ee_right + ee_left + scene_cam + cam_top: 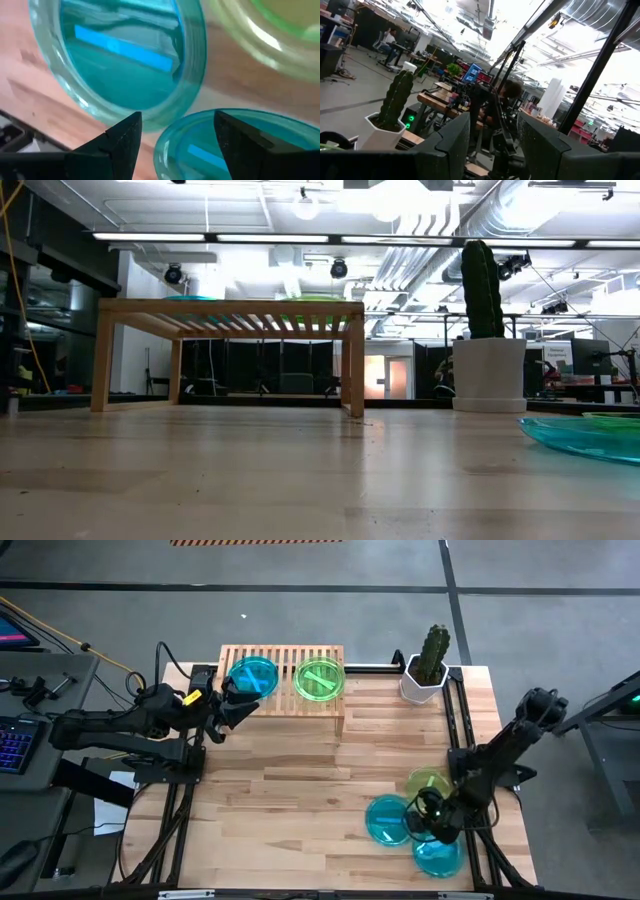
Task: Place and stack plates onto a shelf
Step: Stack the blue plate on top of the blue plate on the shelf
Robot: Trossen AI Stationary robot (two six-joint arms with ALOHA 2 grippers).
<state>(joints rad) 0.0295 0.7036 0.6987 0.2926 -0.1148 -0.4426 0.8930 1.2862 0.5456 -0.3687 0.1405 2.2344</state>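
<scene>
- Bamboo shelf (283, 680) sits at upper centre of the high view, carrying a blue plate (253, 676) on its left and a green plate (320, 679) on its right. The left gripper (233, 700) hangs at the blue plate's near-left edge; its fingers are parted. At lower right, the right gripper (432, 814) hovers among three loose plates: a green one (428, 783), a blue one (388, 819) and another blue one (438, 857). A potted cactus (428, 664) stands right of the shelf.
- Low view: the shelf (228, 312) fills the left half, the cactus (487, 330) stands right of it, and a blue plate's rim (580, 438) lies at the right edge.
- Left wrist view: two dark fingers (451, 145) stand apart with nothing between them; the cactus (395, 107) is at left.
- Right wrist view: spread fingers (122, 140) hang over the rim of a blue plate (235, 145); another blue plate (120, 55) fills the upper left, a green one (270, 30) the upper right.
</scene>
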